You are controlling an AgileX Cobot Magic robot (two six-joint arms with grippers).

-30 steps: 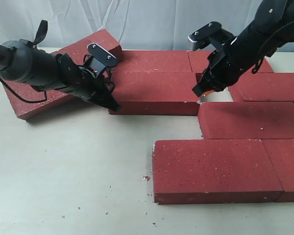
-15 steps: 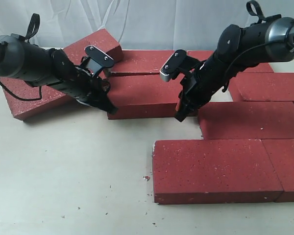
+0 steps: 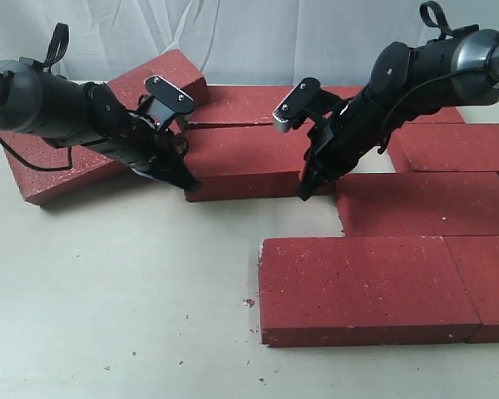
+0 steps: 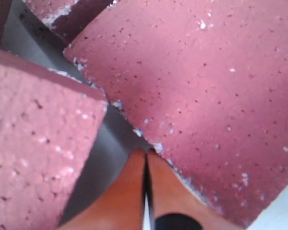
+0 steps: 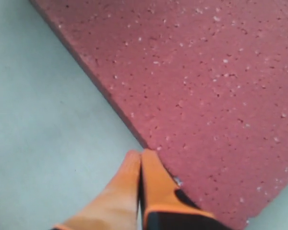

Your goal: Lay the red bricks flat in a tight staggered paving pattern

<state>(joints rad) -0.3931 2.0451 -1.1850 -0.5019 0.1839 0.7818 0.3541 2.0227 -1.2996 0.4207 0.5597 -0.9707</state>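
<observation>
Exterior view: my two arms slant down over the worktop (image 3: 108, 291), left gripper (image 3: 191, 184) and right gripper (image 3: 304, 193) both pinched closed and empty at the near edge of the flat middle red brick (image 3: 249, 158).

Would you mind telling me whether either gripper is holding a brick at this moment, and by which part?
Nothing is held. The left gripper and right gripper are both shut empty, their tips against the middle brick's front edge.

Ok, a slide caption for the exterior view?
Left gripper and right gripper, both shut, tips at the near corners of one flat red brick; another brick lies askew at left.
</observation>
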